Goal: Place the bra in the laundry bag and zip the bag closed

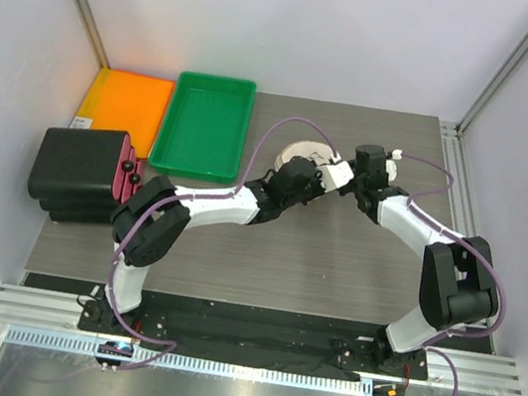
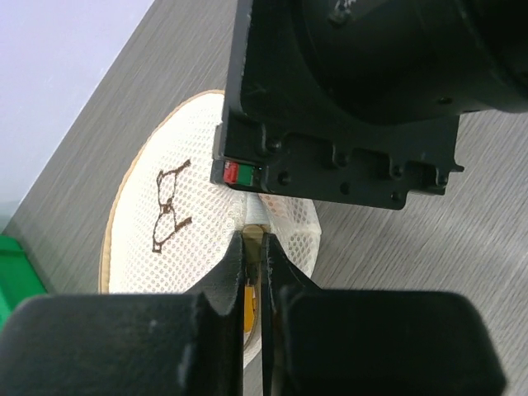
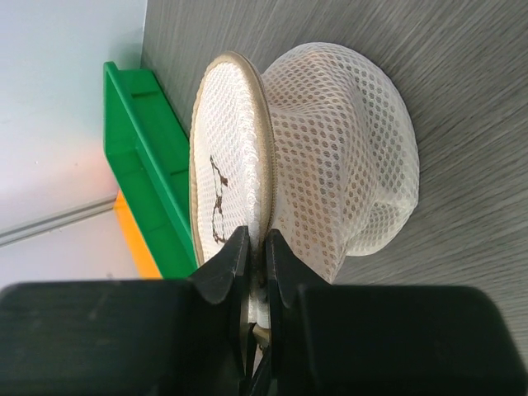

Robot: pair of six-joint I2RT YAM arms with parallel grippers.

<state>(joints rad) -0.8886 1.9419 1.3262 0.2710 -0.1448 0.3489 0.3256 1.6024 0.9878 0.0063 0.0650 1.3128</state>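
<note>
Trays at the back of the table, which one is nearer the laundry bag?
The green tray. It sits just left of the laundry bag, while the orange tray lies on the green one's far side, farther left.

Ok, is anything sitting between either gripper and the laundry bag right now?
Nothing visible does. The left gripper and the right gripper are both pinched onto the laundry bag at its zippered rim. The green tray lies left of the bag, apart from it. The bra is not in view.
</note>
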